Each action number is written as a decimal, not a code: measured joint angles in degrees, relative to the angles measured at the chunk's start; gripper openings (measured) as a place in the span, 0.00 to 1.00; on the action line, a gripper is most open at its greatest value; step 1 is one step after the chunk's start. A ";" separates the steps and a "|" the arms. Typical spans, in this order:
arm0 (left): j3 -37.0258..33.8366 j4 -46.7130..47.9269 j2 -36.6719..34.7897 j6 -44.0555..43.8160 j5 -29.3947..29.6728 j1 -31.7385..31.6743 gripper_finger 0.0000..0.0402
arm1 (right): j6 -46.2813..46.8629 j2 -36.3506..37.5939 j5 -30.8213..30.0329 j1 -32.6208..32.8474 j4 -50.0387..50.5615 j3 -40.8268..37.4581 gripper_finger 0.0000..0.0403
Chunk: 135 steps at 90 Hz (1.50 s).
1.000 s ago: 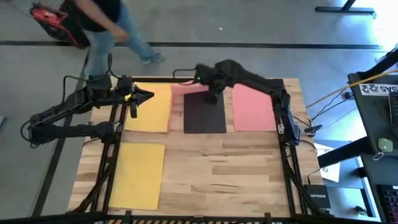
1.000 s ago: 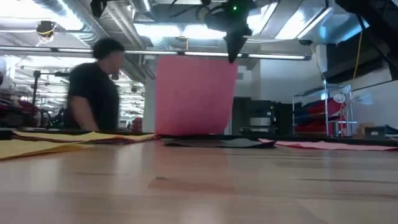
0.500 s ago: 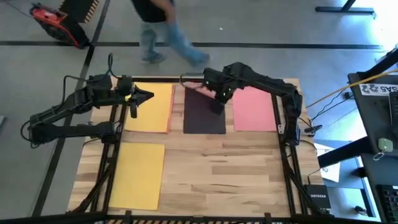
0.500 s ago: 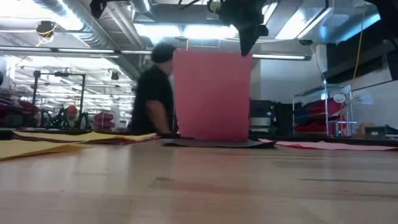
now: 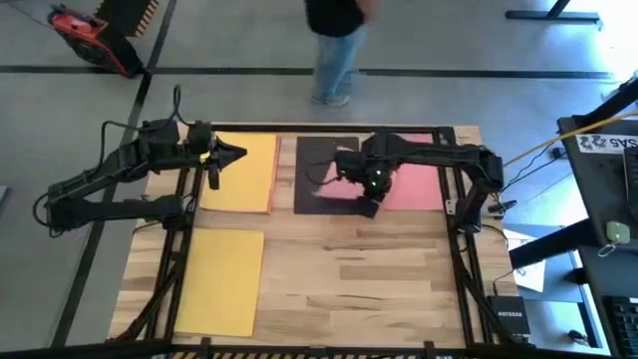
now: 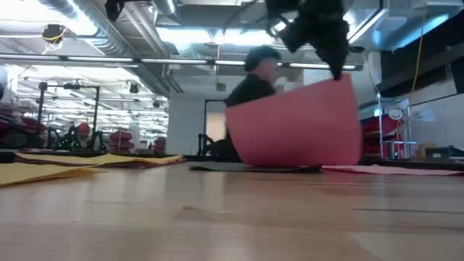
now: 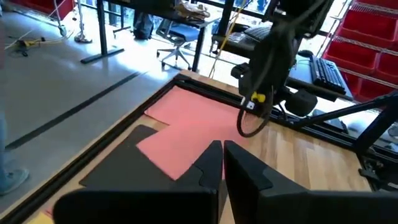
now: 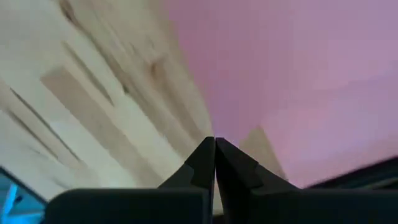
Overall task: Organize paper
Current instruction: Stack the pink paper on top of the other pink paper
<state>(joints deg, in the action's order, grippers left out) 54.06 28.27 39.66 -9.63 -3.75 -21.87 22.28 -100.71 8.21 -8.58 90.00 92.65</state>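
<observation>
At the lower left of the high view lies a yellow sheet. Farther up, centre-right, the right gripper pinches a pink sheet over the black sheet. The left gripper, fingers together, hovers over another yellow sheet.

Workshop-lab: exposed ceiling ducts, red storage bins, concrete floor.

On the worktop we see one sheet near the front left corner and another sheet behind it. To the right lies a third sheet, then a fourth by the right edge. The right tool holds a fifth sheet raised between these two.
</observation>
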 joint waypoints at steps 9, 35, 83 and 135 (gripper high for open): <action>-0.02 0.41 0.00 0.60 -0.01 0.00 0.00 | 2.33 3.26 0.48 -0.04 -0.01 -5.42 0.00; -0.02 1.13 0.02 0.87 -0.04 0.00 0.00 | 7.83 9.99 -0.38 -0.04 0.09 -17.44 0.00; -0.02 1.32 0.02 0.83 -0.04 0.00 0.00 | 29.33 18.49 0.73 0.99 0.05 -25.74 0.00; -0.02 1.31 0.02 2.58 -0.07 0.00 0.00 | 37.08 22.00 1.81 7.10 -0.51 -35.84 0.00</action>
<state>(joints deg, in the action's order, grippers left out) 54.04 29.58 39.68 -7.05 -3.81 -21.87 59.36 -78.71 10.02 -1.48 89.49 56.81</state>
